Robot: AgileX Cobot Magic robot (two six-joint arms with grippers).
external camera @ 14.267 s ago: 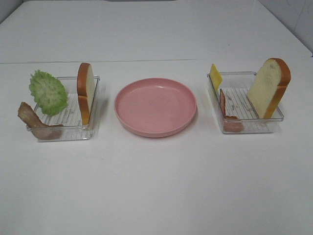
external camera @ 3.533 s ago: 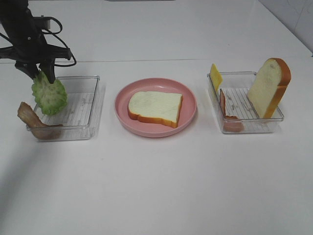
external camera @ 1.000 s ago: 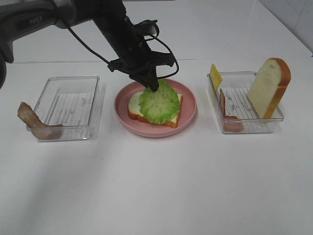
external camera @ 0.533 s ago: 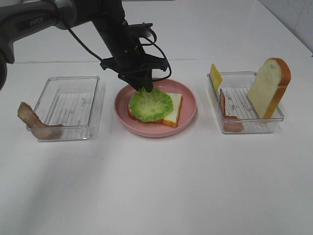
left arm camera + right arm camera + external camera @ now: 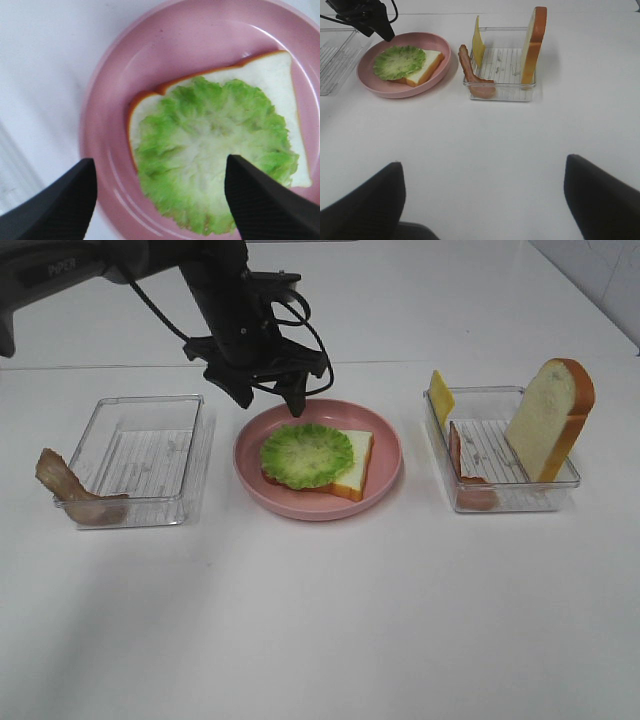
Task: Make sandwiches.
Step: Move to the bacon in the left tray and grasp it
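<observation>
**Lettuce on the bread, left hand wide above the plate**

Nearest, the right hand (image 5: 482, 162) hangs over the white tabletop (image 5: 320, 620). Its fingers are spread wide with nothing between them, and it is well apart from the row of dishes.

Farther on, three dishes stand in a line across the tabletop. At the near left corner of the left tray (image 5: 140, 455), the left bacon (image 5: 62, 485) drapes over the wall, with one end sticking out beyond it. The plate (image 5: 385, 480) sits in the middle. On it a slice (image 5: 355, 452) lies flat, and the lettuce (image 5: 306, 455) rests flat on top, covering the slice's left part and leaving its right end bare. In the right tray (image 5: 495, 455), the right bacon (image 5: 460, 465) stands on edge along the left wall, its lower end at the near corner. The second slice (image 5: 545, 420) leans upright against the right wall. The cheese (image 5: 440, 395) stands at the far left corner of that tray.

Farthest, the left hand (image 5: 270, 402) hovers above the far left rim of the plate. Its fingers are wide apart, hold nothing, and are clear of the lettuce.
</observation>
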